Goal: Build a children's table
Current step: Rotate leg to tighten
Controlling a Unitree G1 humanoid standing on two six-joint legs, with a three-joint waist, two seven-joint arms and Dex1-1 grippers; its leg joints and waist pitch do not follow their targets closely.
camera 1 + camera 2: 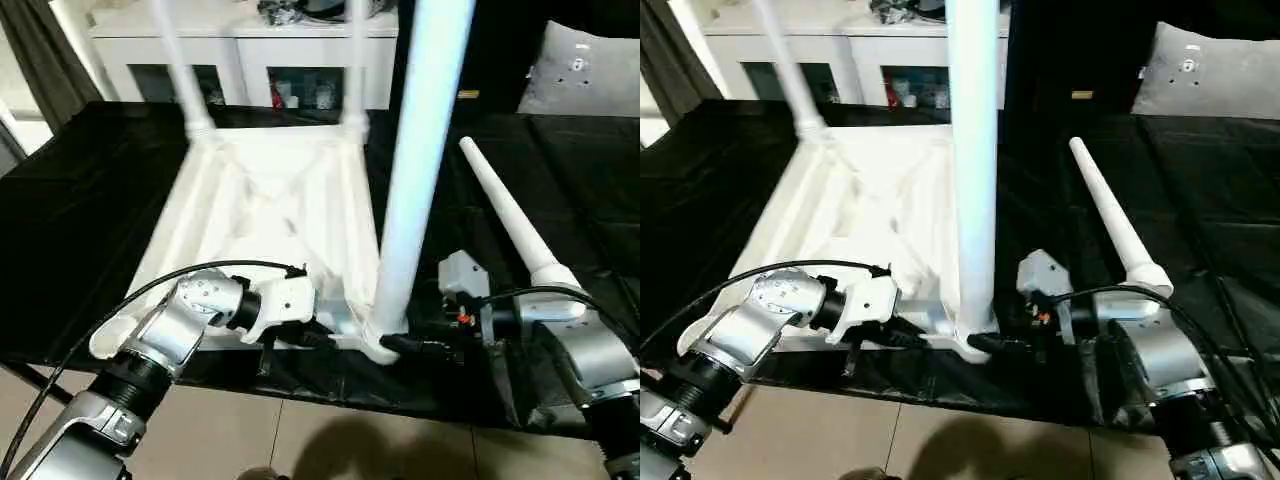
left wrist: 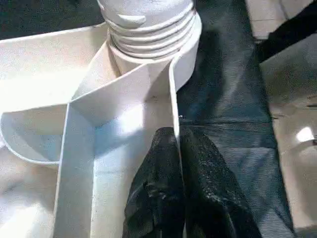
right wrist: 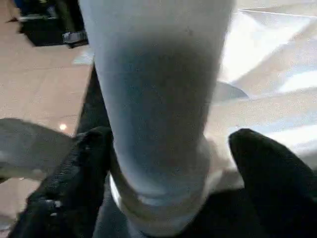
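My left end effector [image 2: 179,148] pinches the tabletop [image 1: 270,210] rim at 6 o'clock; my right end effector [image 3: 168,163] gapes around the near leg [image 1: 415,170], fingers apart from it.

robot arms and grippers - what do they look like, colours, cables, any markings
Both forearms are silver metal cylinders with black ribbed collars near the bottom. The left arm has a rounded silver joint, then a white wrist housing; a thin black cable loops over it. The right arm also carries a black cable, with small orange-red connectors by its wrist. Each gripper's fingers are black and rough-textured. No markings visible.
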